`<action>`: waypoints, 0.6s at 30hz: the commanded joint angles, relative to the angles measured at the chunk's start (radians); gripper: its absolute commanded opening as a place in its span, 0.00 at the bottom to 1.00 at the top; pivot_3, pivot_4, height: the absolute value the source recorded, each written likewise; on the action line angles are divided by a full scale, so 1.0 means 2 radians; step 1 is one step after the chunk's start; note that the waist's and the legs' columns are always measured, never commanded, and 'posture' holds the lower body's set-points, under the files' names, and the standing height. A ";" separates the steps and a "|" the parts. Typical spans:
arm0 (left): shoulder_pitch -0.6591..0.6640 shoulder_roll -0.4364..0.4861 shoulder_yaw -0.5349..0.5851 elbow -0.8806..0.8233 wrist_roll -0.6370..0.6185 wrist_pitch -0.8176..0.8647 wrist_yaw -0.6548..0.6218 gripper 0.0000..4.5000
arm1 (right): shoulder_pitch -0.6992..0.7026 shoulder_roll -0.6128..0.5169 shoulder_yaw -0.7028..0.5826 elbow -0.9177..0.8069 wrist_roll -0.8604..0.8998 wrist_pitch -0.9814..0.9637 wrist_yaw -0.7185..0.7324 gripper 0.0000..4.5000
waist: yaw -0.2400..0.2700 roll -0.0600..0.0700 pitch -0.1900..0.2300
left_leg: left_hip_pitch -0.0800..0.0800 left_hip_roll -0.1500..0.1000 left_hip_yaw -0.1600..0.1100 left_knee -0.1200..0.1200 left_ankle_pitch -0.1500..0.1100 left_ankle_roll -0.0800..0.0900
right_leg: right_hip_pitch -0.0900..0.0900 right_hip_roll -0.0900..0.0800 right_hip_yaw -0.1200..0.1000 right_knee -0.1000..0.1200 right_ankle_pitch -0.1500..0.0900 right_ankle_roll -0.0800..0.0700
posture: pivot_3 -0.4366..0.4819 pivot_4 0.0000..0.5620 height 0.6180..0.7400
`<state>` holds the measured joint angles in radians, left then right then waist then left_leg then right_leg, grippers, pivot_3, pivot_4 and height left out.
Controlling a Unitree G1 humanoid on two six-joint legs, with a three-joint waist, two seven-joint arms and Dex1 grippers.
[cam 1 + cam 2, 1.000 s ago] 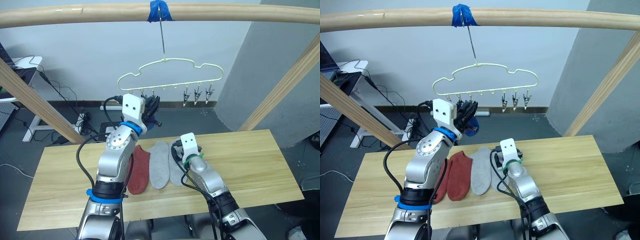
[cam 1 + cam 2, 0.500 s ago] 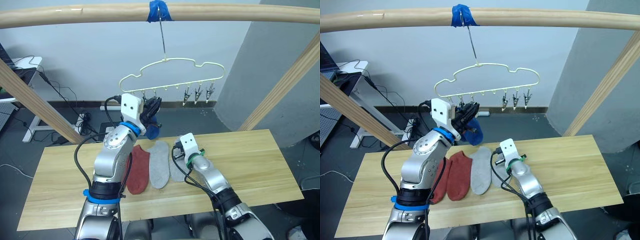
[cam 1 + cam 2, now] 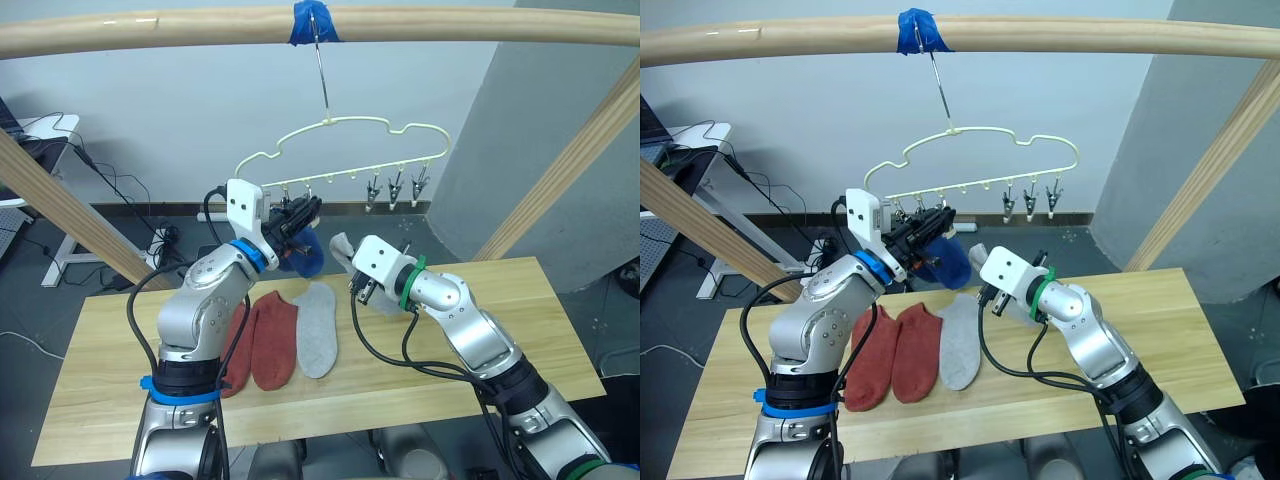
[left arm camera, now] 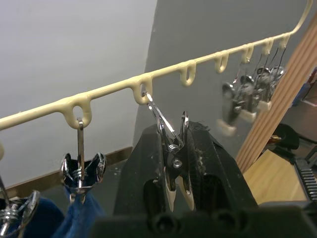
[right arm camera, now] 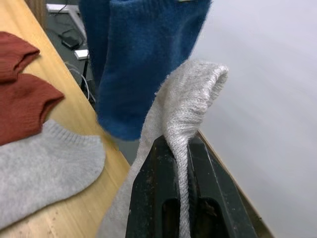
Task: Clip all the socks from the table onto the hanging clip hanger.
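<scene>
The pale yellow clip hanger hangs by its hook from the pole. My left gripper is raised to its row of clips and is shut on one metal clip, squeezing it. Blue socks hang from clips beside it. My right gripper is shut on a light grey sock, held up in the air just right of the blue socks. On the table lie two rust-red socks and one light grey sock.
Three free metal clips hang at the hanger's right end. A thick wooden pole with blue tape runs overhead, with slanted wooden posts at both sides. Cables and a desk leg lie on the floor behind.
My right gripper has shut on a grey sock and lifted it off the table up toward the blue socks. The left gripper stays at its clip.
</scene>
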<state>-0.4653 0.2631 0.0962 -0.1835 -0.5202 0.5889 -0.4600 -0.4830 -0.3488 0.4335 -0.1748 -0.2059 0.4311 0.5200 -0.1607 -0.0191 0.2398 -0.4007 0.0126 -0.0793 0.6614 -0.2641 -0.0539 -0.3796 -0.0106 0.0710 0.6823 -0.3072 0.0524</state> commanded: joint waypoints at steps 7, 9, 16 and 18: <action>-0.020 0.007 0.017 -0.022 -0.049 0.027 -0.014 0.06 | -0.027 -0.008 0.005 -0.042 -0.004 0.020 0.055 0.00 | -0.003 0.000 0.000 | 0.000 0.000 0.000 0.000 0.000 0.000 | 0.000 0.000 0.000 0.000 0.000 0.000 | 0.19 0.40 1.00; -0.023 0.008 0.021 -0.023 -0.060 0.038 -0.013 0.06 | -0.034 -0.006 0.005 -0.043 -0.002 0.026 0.062 0.00 | -0.003 0.000 0.000 | 0.000 0.000 0.000 0.000 0.000 0.000 | 0.000 0.000 0.000 0.000 0.000 0.000 | 0.19 0.40 1.00; -0.027 0.017 0.028 -0.024 -0.084 0.063 -0.012 0.06 | -0.060 0.000 0.018 -0.033 -0.006 0.029 0.081 0.00 | -0.004 0.000 0.000 | 0.000 0.000 0.000 0.000 0.000 0.000 | 0.000 0.000 0.000 0.000 0.000 0.000 | 0.17 0.39 1.00; -0.028 0.019 0.028 -0.023 -0.087 0.064 -0.013 0.06 | -0.066 0.002 0.021 -0.029 -0.009 0.029 0.084 0.00 | -0.004 0.000 0.000 | 0.000 0.000 0.000 0.000 0.000 0.000 | 0.000 0.000 0.000 0.000 0.000 0.000 | 0.17 0.39 1.00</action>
<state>-0.4931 0.2924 0.1320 -0.1836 -0.6639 0.7248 -0.4711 -0.5949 -0.3488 0.4690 -0.2128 -0.2154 0.4924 0.6785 -0.1693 -0.0191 0.2399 -0.4010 0.0128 -0.0789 0.6615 -0.2641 -0.0539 -0.3801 -0.0110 0.0712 0.6820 -0.3072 0.0524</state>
